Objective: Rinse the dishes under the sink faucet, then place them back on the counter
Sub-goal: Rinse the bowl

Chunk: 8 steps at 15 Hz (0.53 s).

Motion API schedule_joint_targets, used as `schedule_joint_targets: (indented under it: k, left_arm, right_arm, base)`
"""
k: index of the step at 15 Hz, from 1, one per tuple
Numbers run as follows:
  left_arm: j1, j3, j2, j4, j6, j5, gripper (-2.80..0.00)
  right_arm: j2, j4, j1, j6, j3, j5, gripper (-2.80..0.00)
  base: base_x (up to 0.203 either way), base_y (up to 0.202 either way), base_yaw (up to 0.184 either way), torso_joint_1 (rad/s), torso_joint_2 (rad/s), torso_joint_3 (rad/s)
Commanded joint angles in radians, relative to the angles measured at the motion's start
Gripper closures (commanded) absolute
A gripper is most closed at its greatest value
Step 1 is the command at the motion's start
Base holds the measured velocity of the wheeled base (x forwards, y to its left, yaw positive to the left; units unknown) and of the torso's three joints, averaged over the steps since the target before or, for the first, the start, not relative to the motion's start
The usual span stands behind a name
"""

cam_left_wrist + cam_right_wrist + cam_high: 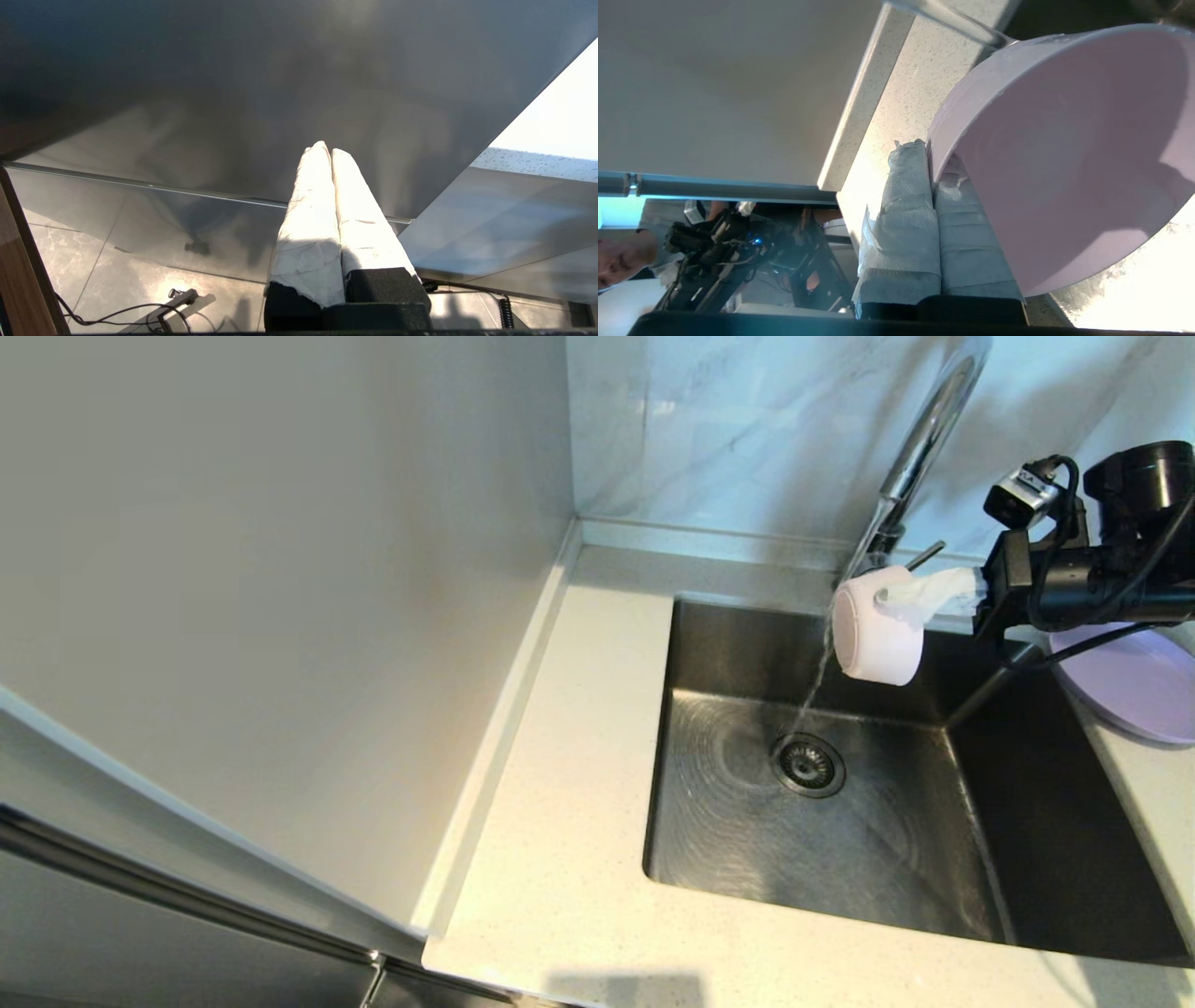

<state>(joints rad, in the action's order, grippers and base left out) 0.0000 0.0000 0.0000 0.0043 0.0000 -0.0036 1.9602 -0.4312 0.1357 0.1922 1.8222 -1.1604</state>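
The bowl (876,627) hangs tipped on its side at upper right of the head view — mouth facing right — its rim pinched between the right gripper (904,596) fingers, above the sink (747,821).

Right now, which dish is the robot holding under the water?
The small pink-white bowl, tipped sideways in the right gripper over the sink. The flat lilac plate just lies on the counter.

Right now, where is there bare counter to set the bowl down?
The widest free patch is the counter left of the sink, bordered by its raised rim, and the strip along the front. The right side is crowded: the plate lies there, under the right pincer holding the bowl beside the faucet stream.
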Motion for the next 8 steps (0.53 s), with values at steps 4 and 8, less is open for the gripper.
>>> schedule_joint_targets:
  k: [4, 8]
  left_arm:
    - [0.000, 0.000, 0.000, 0.000, 0.000, 0.001, 0.00]
    - [0.000, 0.000, 0.000, 0.000, 0.000, 0.001, 0.00]
  right_arm:
    - [0.044, 0.035, -0.031, 0.057, 0.051, 0.090, 0.00]
    - [0.057, 0.045, -0.057, 0.109, 0.097, 0.160, 0.00]
  base:
    - [0.000, 0.000, 0.000, 0.000, 0.00, 0.000]
    - [0.000, 0.000, 0.000, 0.000, 0.00, 0.000]
